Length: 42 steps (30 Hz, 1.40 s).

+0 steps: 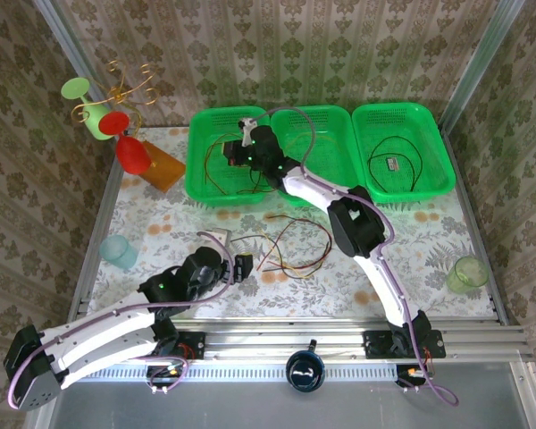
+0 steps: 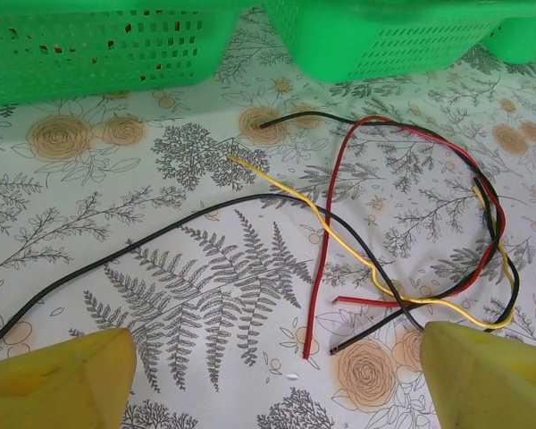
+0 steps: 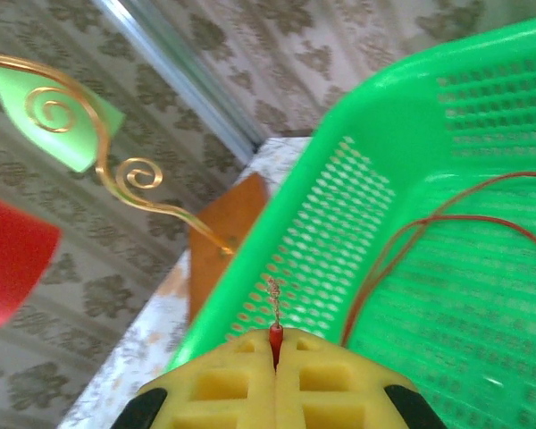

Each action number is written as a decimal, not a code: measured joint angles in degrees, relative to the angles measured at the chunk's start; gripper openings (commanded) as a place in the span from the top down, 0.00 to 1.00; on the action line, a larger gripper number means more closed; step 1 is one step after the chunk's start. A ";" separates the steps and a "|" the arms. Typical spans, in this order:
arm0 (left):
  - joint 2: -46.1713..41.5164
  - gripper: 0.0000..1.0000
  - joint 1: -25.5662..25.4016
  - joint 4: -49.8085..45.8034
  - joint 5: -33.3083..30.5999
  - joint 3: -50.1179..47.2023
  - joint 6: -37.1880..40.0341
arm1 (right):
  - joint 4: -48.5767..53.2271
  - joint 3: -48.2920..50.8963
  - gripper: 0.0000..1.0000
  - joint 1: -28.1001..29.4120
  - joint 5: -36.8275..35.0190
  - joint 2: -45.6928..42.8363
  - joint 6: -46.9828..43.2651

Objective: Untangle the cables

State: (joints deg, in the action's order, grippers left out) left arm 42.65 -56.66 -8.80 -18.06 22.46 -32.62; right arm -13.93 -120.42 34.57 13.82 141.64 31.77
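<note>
Cables [image 2: 327,223], light, limp and thin, lie loosely crossed on the table [image 2: 205,295] before the wide-open left gripper [image 2: 277,384] and seem best pinched near a free end, while the right gripper [image 3: 275,344] is clamped on the tip of a red cable [image 3: 275,336] over a green basket [image 3: 402,116].

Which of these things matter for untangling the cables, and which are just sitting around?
Part of the job: tangled red, yellow and black cables; red cable pinched in the right claw; open left claw; green baskets.
Just lying about: teal cup; green cup; red cup; orange block; gold wire stand.
</note>
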 measured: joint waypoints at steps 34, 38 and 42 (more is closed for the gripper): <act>-0.42 0.16 -1.49 -2.03 -1.53 0.00 -0.72 | -0.90 -9.44 1.00 3.67 11.76 12.57 12.76; -0.39 0.16 -1.49 -2.12 -1.55 0.00 -0.83 | 3.96 -5.20 1.00 3.67 6.10 8.48 7.50; -0.39 0.16 -1.51 -2.23 -1.84 0.00 -0.92 | 8.59 -4.13 1.00 3.74 -0.44 3.85 3.21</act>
State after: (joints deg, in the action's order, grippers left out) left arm 42.26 -58.17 -11.03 -19.90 22.46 -33.54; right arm -5.34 -124.55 38.30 13.39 145.49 34.98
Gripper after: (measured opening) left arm 0.837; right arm 0.059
